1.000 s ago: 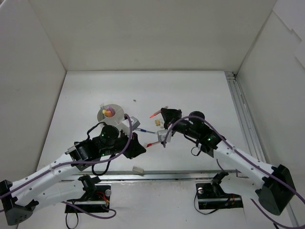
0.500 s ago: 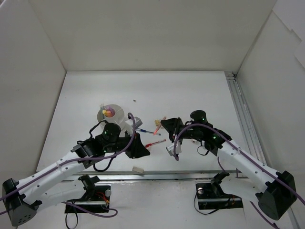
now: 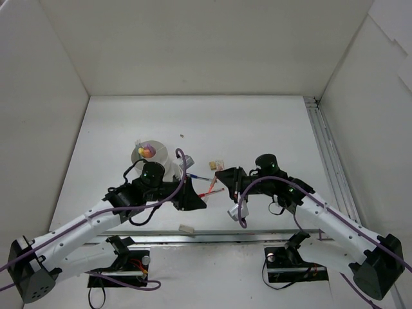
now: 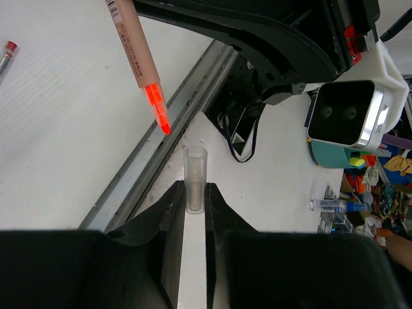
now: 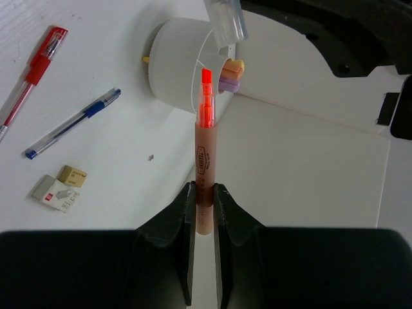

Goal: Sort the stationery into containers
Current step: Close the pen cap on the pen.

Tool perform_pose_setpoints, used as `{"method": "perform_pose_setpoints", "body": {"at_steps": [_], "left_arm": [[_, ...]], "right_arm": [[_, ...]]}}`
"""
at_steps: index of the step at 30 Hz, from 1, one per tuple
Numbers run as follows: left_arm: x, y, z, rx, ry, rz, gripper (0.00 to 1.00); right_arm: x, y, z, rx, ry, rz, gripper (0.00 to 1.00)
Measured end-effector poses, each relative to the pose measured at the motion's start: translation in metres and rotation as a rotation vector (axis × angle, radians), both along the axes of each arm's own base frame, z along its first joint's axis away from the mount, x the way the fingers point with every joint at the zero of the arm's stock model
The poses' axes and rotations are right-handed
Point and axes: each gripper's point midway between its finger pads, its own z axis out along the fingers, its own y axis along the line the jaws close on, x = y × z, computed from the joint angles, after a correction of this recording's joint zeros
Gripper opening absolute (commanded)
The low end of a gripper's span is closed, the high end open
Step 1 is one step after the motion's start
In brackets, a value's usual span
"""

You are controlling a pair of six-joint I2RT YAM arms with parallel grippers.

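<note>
My right gripper is shut on an uncapped orange marker, whose tip points toward my left gripper. My left gripper is shut on a clear marker cap; the orange marker hangs just beyond it, apart from the cap. In the top view both grippers, left and right, meet right of the round white divided cup, which holds pink, yellow and purple markers. A red pen, a blue pen and two small erasers lie on the table.
A cream eraser block lies by the metal rail at the front edge. White walls enclose the table on the left, back and right. A vertical rail runs along the right side.
My right gripper has drawn back toward the front with the orange marker. My left gripper has shifted right, closer to it. The pens and erasers have not moved.
</note>
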Motion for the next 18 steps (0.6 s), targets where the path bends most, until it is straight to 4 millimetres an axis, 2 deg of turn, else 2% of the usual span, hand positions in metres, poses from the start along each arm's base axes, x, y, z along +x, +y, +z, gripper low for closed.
{"method": "perform_pose_setpoints", "body": {"at_steps": [12,18], "left_arm": [[-0.004,-0.007,-0.002,-0.02,0.035,-0.044,0.0],[-0.005,-0.003,-0.012,-0.012,0.065,-0.038,0.0]], "right_arm": [[-0.01,0.008,0.0,-0.011,-0.024,0.035,0.0],[-0.01,0.007,0.001,-0.017,-0.032,0.029,0.0]]}}
